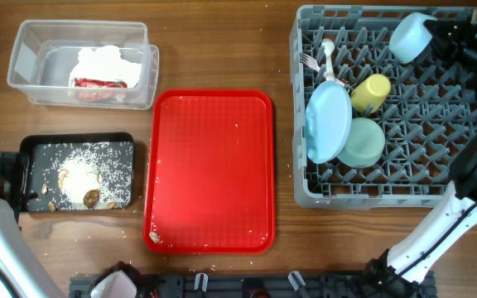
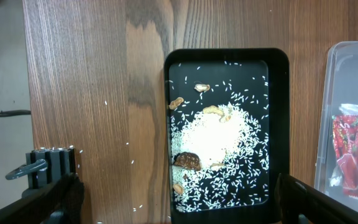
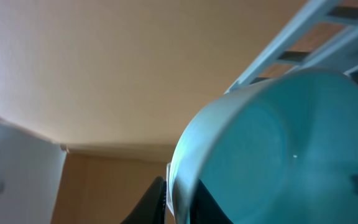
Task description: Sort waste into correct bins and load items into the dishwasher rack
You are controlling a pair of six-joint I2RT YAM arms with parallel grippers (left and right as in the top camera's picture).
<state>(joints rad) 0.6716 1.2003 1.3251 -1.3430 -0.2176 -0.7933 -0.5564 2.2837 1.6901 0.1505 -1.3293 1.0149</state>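
We are hovering our left hand (image 2: 180,200), spread wide, by the black tray (image 2: 282,124), while our right hand (image 1: 437,36) seems to be pinching the small light blue bowl (image 1: 410,37) over the dishwasher rack (image 1: 421,157).

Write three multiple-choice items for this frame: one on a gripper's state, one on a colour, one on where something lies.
1. The left gripper, near the black tray, has its jaws: A. shut on nothing; B. wide open, holding nothing; C. clamped on the tray's rim.
2. The small cup in the dishwasher rack is: A. yellow; B. red; C. black.
3. The crinkly red-and-white wrapper lies in: A. the black tray; B. the dishwasher rack; C. the clear tub.
Key: B, its fingers stand far apart with nothing between them in the left wrist view; A, plain from overhead; C, it shows red there with the crumpled white napkin.
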